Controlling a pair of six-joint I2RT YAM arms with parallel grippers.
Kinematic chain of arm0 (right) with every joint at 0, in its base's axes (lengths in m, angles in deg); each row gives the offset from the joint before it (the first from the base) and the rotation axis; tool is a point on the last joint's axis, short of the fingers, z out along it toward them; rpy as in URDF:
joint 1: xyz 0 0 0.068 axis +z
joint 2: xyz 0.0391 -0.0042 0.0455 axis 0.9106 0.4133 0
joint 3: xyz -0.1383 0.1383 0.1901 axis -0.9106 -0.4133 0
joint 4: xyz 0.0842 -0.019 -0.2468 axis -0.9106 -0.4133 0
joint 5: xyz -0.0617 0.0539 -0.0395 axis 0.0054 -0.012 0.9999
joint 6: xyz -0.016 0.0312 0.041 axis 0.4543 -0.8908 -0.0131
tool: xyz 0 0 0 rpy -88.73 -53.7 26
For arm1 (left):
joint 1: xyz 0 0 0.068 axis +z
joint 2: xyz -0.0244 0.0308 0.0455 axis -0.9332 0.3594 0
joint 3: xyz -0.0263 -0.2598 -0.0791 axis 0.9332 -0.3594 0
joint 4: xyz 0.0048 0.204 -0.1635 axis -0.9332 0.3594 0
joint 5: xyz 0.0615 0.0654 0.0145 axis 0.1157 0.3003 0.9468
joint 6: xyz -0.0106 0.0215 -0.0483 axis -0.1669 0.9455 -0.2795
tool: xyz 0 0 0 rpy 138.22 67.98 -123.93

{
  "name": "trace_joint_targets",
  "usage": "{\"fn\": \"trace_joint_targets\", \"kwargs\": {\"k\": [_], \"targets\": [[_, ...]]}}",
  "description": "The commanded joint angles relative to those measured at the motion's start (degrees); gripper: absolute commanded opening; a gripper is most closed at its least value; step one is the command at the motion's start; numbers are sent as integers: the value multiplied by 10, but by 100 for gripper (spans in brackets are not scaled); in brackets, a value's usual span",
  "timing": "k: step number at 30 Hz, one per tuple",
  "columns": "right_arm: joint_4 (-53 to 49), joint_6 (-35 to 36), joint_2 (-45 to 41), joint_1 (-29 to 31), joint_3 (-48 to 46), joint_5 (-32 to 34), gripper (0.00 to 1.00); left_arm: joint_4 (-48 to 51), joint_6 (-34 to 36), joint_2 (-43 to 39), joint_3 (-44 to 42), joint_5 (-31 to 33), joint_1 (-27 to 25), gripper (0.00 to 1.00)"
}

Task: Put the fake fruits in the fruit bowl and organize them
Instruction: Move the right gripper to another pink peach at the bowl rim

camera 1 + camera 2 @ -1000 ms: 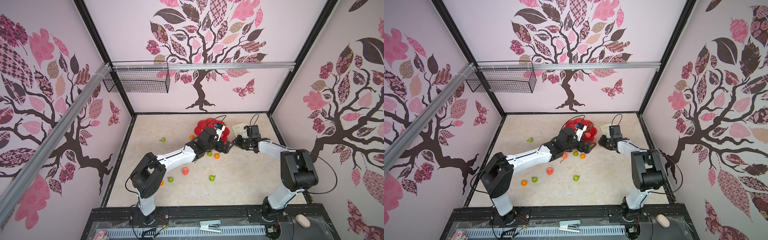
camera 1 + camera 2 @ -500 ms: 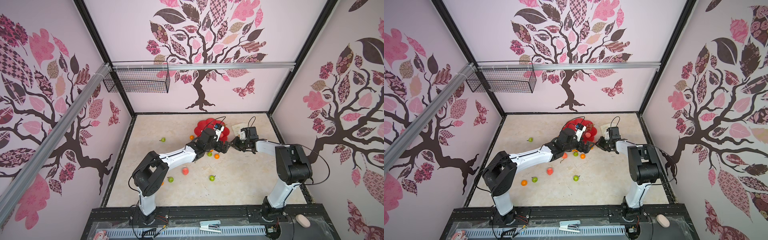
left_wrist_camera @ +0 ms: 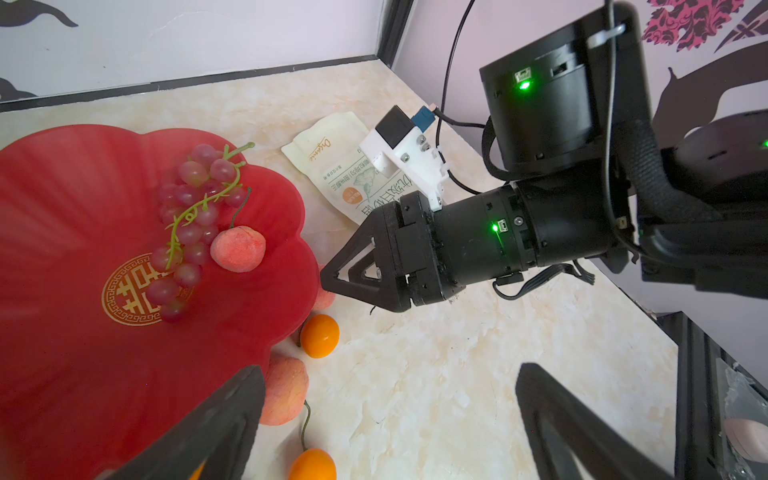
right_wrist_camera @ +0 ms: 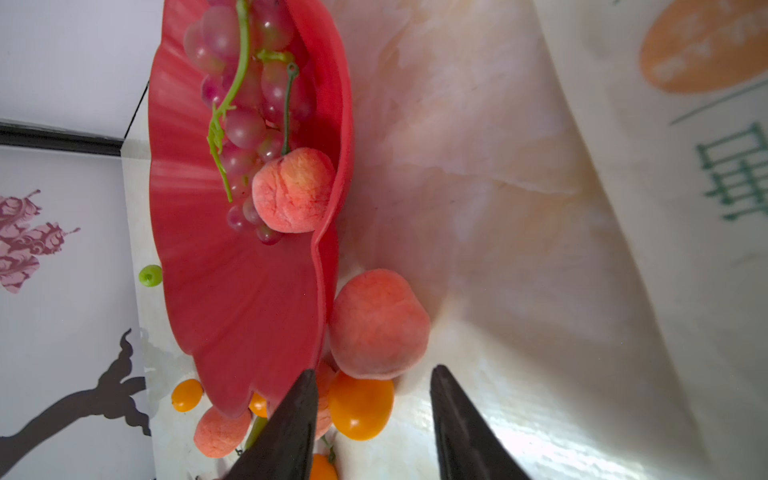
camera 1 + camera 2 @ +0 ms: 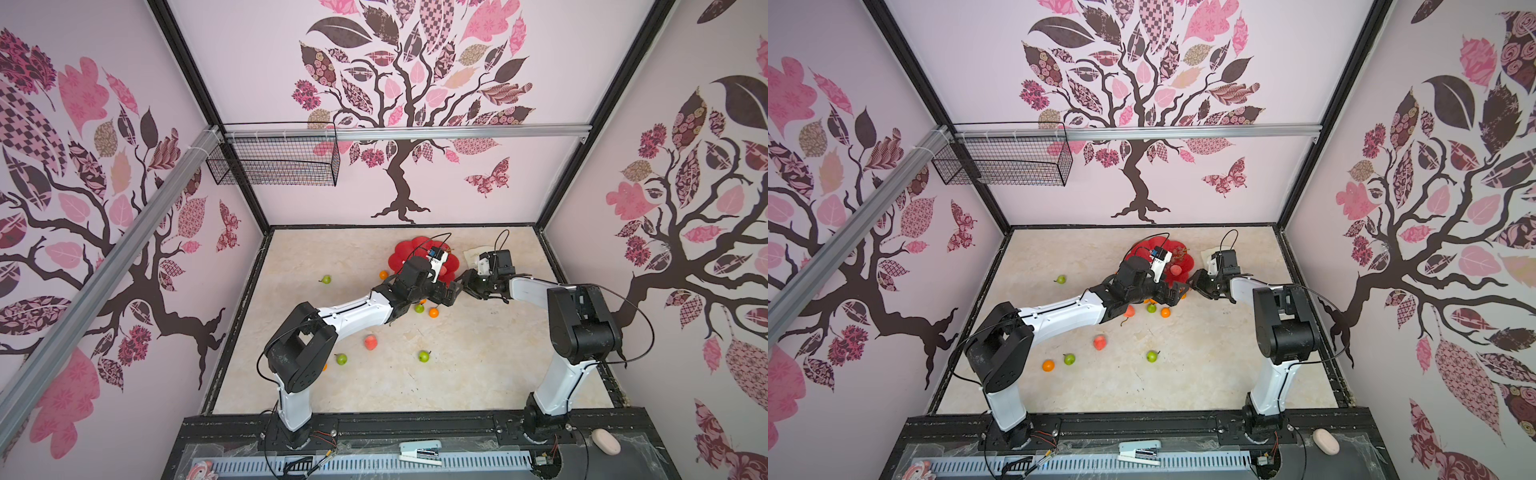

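The red fruit bowl (image 5: 405,253) (image 3: 83,353) holds a grape bunch (image 3: 191,216) and a peach (image 3: 237,248). My right gripper (image 4: 372,370) (image 5: 463,280) is open at the bowl's rim, low over the table. A peach (image 4: 378,324) lies just past its tips and an orange (image 4: 359,405) lies between its fingers, touching neither pad firmly. My left gripper (image 3: 388,374) (image 5: 451,295) is wide open and empty, facing the right gripper. More fake fruits lie loose: a peach (image 5: 370,342), a green one (image 5: 424,355) and an orange (image 5: 433,312).
A printed paper packet (image 3: 332,166) lies flat beside the bowl, behind my right wrist. A black wire basket (image 5: 274,162) hangs on the back rail. A green fruit (image 5: 326,279) and an orange (image 5: 383,274) sit left of the bowl. A stapler (image 5: 419,451) rests on the front ledge.
My right gripper's jaws have spread apart and it has edged a little toward the bowl. The left arm has stayed almost still, jaws wide.
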Motion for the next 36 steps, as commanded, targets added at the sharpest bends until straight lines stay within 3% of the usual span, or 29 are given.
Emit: {"fn": "trace_joint_targets", "kwargs": {"k": [1,36], "targets": [[-6,2,23,3,25,-8,51,0,8,-12,-8,6,2,98],[-20,13,45,3,29,-2,54,5,-5,-6,-1,2,9,98]]}}
